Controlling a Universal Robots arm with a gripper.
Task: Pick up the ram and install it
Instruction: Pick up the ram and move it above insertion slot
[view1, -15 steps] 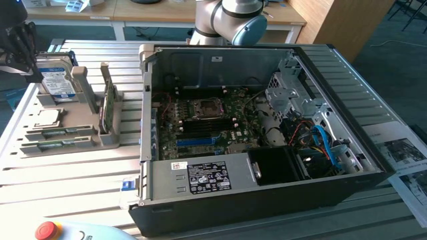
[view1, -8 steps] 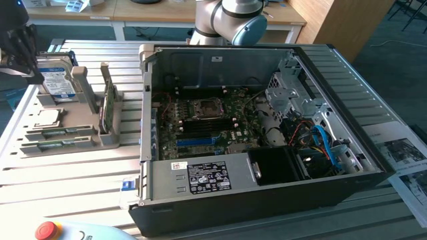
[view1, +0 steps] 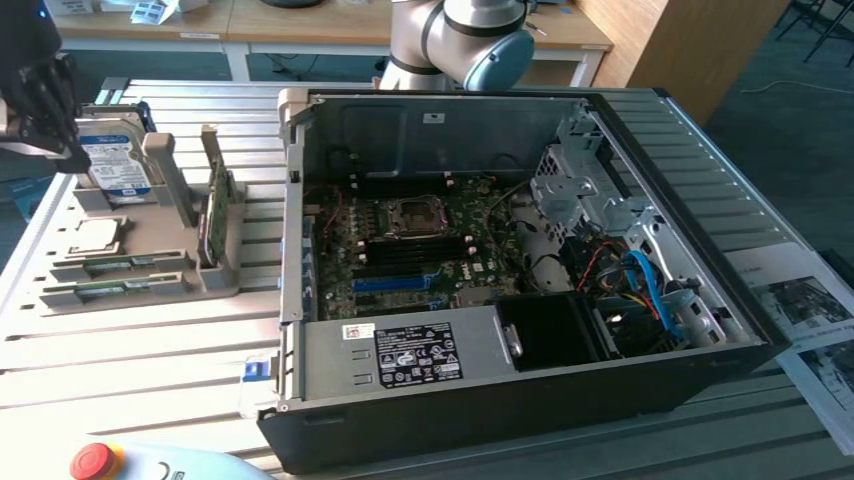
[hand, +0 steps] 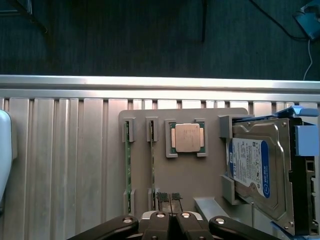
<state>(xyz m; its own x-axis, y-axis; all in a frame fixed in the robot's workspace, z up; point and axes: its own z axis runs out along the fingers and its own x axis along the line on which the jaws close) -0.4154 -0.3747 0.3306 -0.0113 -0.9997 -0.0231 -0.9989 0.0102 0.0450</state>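
Black end effector (hand: 169, 198), fingers clenched together and gripping nothing, hovers over a grey plastic holder tray (hand: 200, 175) on the slatted metal bench (hand: 75, 150). Two narrow green ram sticks (hand: 128, 167) sit on edge in the tray's slots, beside a square silver processor chip (hand: 186, 137). An open black computer case (view1: 534, 400) stands nearby.

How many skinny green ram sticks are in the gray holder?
2. One ram stick stands on edge in the end slot of the holder; the other ram stick fills the next slot, nearer the square chip.
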